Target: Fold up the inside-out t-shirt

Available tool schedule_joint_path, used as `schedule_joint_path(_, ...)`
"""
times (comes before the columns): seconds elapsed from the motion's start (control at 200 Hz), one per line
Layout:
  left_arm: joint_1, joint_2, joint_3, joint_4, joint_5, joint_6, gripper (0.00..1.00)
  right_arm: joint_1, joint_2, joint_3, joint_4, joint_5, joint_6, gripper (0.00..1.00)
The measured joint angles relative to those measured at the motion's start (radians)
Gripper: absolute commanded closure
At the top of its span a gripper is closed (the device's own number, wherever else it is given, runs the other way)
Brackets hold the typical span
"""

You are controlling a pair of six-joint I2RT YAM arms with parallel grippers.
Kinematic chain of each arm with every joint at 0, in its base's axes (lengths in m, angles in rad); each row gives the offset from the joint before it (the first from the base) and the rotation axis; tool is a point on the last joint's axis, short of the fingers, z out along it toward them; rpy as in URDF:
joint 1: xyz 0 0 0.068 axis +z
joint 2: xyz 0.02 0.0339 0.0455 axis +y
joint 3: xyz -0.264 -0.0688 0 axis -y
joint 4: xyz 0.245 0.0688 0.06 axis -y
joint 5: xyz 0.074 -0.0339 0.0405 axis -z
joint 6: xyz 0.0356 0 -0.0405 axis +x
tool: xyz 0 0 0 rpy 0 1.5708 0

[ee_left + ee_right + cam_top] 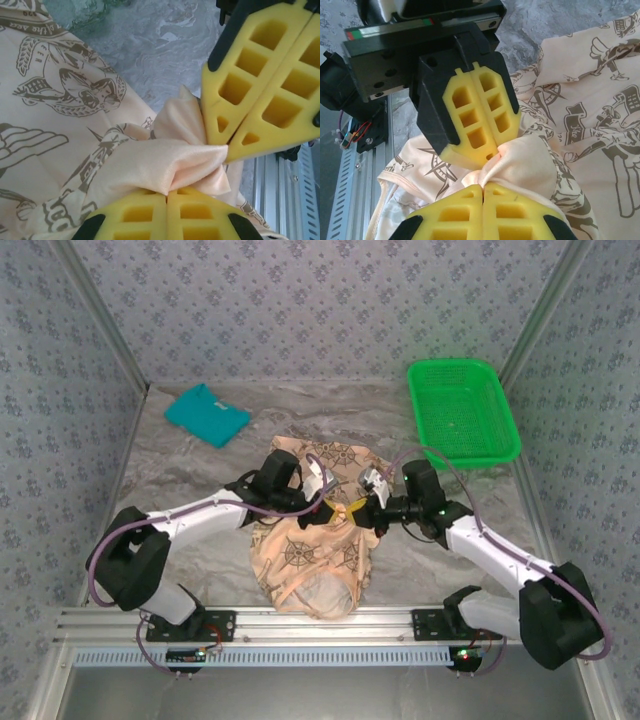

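Note:
The inside-out t-shirt [310,555] lies crumpled at the middle of the table, peach-beige with brown compass prints. My left gripper [335,506] and right gripper [362,508] meet tip to tip above it. In the left wrist view my left gripper [167,194] is shut on a pale bunched fold of the t-shirt [60,100], and the right gripper [226,147] pinches the same fold from the upper right. In the right wrist view my right gripper [483,187] is shut on that fold of the t-shirt [590,110], with the left gripper [487,156] clamped just above it.
A teal folded shirt [207,414] lies at the back left. A green basket [462,410] stands at the back right. The metal rail [320,625] runs along the near edge, and patterned walls close in the sides and back.

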Motion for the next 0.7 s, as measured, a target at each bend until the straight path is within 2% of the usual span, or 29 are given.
schedule_joint_path(0.12, 0.027, -0.009, -0.032, 0.007, 0.009, -0.002, 1.0, -0.014, -0.065, -0.008, 0.002, -0.01, 0.0, 1.0)
schedule_joint_path(0.325, 0.18, -0.005, -0.058, -0.014, -0.003, -0.05, 1.0, -0.025, -0.178, -0.057, 0.055, -0.031, 0.0, 1.0)
schedule_joint_path(0.41, 0.184, 0.009, -0.059, -0.039, -0.024, -0.057, 1.0, -0.026, -0.179, -0.068, 0.079, -0.037, 0.008, 1.0)
schedule_joint_path(0.495, 0.177, 0.02, -0.066, -0.049, -0.016, -0.065, 0.95, -0.026, -0.177, -0.071, 0.089, -0.037, 0.011, 1.0)
schedule_joint_path(0.56, 0.176, 0.019, -0.077, -0.047, 0.005, -0.074, 1.0, -0.025, -0.172, -0.071, 0.091, -0.022, 0.01, 1.0)
schedule_joint_path(0.62, 0.171, 0.016, -0.084, -0.045, 0.027, -0.08, 1.0, -0.015, -0.167, -0.07, 0.077, 0.022, 0.004, 1.0)
schedule_joint_path(0.66, 0.165, 0.01, -0.087, -0.044, 0.045, -0.085, 1.0, -0.005, -0.162, -0.069, 0.06, 0.06, -0.009, 0.96)
schedule_joint_path(0.7, 0.161, -0.001, -0.087, -0.044, 0.068, -0.101, 1.0, 0.011, -0.157, -0.066, 0.037, 0.098, -0.025, 0.86)
